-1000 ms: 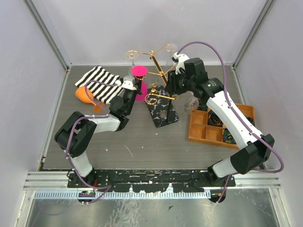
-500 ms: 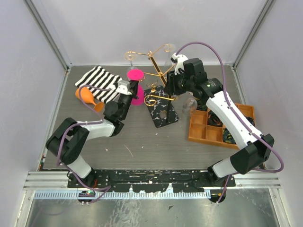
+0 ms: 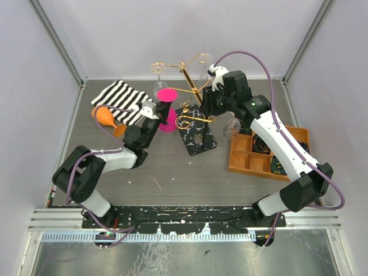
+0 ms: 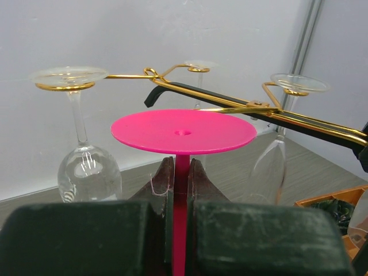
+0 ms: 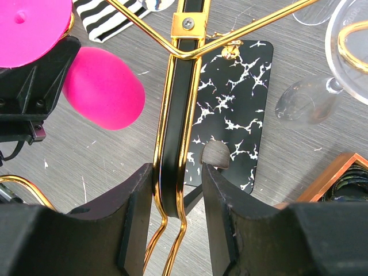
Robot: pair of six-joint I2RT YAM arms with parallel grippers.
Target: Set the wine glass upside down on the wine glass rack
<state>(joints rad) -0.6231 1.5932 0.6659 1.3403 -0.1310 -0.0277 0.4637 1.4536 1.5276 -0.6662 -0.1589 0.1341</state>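
- Clamping the hot-pink plastic wine glass [image 4: 183,131] by its thin stem in the left gripper [image 4: 181,178], fingers pressed tight against it.
- Holding that glass upside down, flat round foot uppermost, just beside the tall gold wire rack [image 3: 190,77], the foot just above one of its curled arms.
- Pinching the rack's gold-edged black upright in the right gripper [image 5: 177,190], jaws narrowed onto it, seemingly touching both sides, above the black white-marbled base [image 5: 241,80].
- Hanging from the rack arms: clear stemmed glasses [image 4: 87,172].
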